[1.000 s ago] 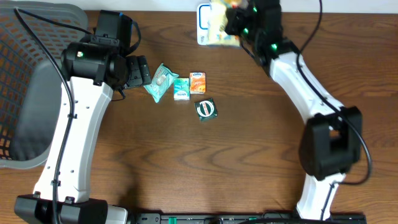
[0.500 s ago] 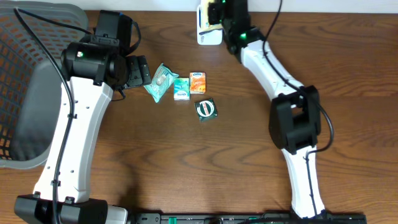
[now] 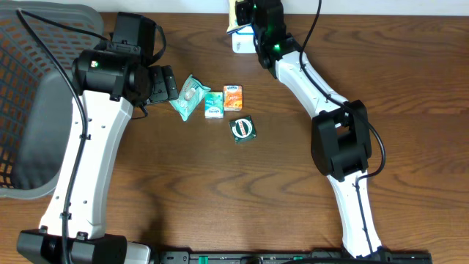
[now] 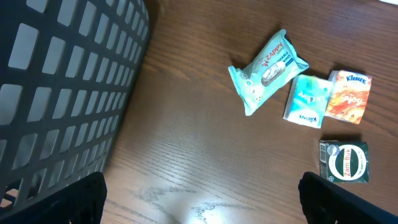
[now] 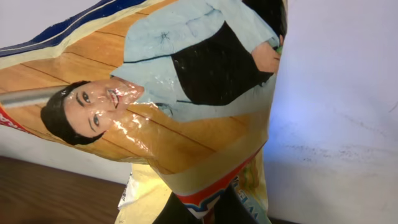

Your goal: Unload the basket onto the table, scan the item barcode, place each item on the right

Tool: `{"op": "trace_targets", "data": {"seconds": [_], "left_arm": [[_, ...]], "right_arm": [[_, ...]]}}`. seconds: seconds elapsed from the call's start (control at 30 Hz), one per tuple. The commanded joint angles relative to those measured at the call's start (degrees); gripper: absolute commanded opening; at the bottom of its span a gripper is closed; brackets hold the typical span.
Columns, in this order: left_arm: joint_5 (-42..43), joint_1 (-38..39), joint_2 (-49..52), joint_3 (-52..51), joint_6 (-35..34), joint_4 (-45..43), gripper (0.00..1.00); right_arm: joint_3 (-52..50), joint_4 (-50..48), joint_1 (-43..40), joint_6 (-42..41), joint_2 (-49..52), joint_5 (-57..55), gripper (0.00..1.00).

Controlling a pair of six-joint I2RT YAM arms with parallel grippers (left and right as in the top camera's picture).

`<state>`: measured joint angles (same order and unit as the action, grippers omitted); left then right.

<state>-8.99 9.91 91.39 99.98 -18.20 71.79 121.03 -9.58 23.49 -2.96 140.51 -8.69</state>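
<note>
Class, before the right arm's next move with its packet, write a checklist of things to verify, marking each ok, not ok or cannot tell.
1. Right gripper shut on the printed packet: ok.
2. Packet held up at the white unit: ok.
3. Barcode facing that unit: cannot tell; no barcode shows.
4. Left gripper open, holding nothing: ok.
5. Zappy wipes pack and Zam-Buk box lying clear of the right arm: ok.

"Zappy" is printed on the teal wipes pack (image 4: 268, 71), "Kleenex" on the orange tissue pack (image 4: 348, 94) and "Zam Buk" on the dark green box (image 4: 344, 162), all on the table, while the lettering low on the glossy packet (image 5: 186, 124) is too crumpled to read.
</note>
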Motion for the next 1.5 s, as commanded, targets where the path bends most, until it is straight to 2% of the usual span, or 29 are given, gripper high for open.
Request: {"op": "trace_targets", "data": {"seconds": [0.0,0.33,0.47,0.67,0.83,1.13,1.2,1.33,1.47], "left_arm": [[-0.7,-0.09,-0.09,-0.17,-0.52,0.17,0.98],[-0.7,-0.09,-0.09,-0.17,-0.52,0.17,0.98],[-0.7,-0.09,-0.09,-0.17,-0.52,0.17,0.98],[-0.7,-0.09,-0.09,-0.17,-0.52,0.17,0.98],[-0.7,-0.09,-0.09,-0.17,-0.52,0.17,0.98],[-0.7,-0.09,-0.09,-0.17,-0.52,0.17,0.98],[-0.68,-0.09,-0.09,-0.17,-0.52,0.17,0.98],[-0.7,-0.09,-0.09,-0.17,-0.52,0.17,0.98],[-0.68,-0.09,-0.09,-0.17,-0.52,0.17,0.98]], "right_arm": [[1.77,-0.46,-0.2,0.9,2.58,-0.85,0.01],[1.77,-0.5,-0.22,0.72,2.54,-1.2,0.01],[1.77,-0.85,-0.74,-4.22,1.88,-5.46,0.01],[1.77,2.75,-4.55,-8.81,-1.73,-5.64,0.01],[1.77,11.8,-9.99,-8.81,-6.86,-6.47,0.01],[1.77,32.76,-25.77,-8.39,-13.73,-6.43,0.01],[1.77,37.7,-29.2,-4.0,-13.81,-6.4,0.01],[1.75,48.65,-35.76,9.92,-13.14,-6.45,0.03],[1.73,55.63,-42.29,12.02,-12.41,-7.19,0.09]]}}
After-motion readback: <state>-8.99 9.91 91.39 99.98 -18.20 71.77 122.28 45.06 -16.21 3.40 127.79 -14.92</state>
